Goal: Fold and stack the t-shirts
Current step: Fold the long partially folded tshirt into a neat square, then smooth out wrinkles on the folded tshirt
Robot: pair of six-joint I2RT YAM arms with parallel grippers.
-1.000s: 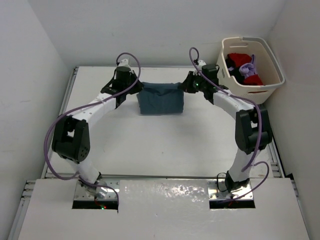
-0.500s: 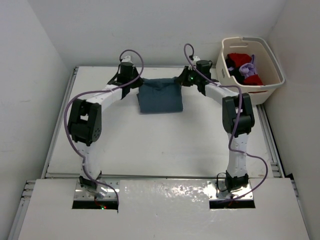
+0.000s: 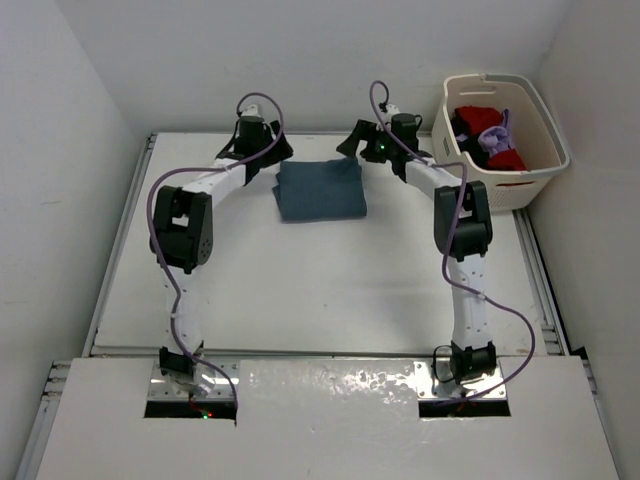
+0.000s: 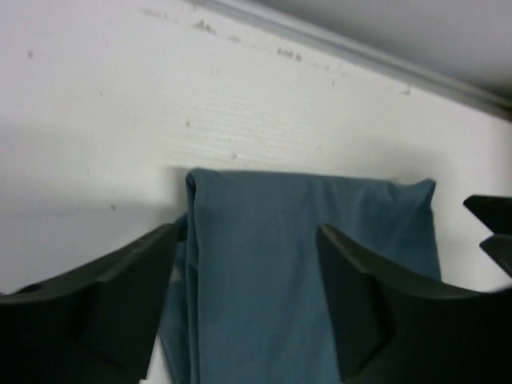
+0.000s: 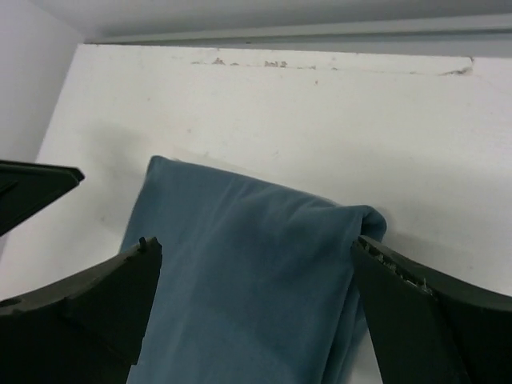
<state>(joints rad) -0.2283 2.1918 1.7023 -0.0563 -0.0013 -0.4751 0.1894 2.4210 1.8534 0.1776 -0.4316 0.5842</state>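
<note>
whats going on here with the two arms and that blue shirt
Two robot arms are folding t-shirts. A teal-blue t-shirt lies folded flat at the far side of the table. The left arm and right arm reach over its far corners with jaws open, neither gripping cloth. A red shirt, a black shirt and a lavender shirt wait in the laundry basket.

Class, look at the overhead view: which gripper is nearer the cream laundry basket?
Right. The right gripper is at the teal t-shirt's far right corner, toward the laundry basket; the left gripper is at its far left corner.
</note>
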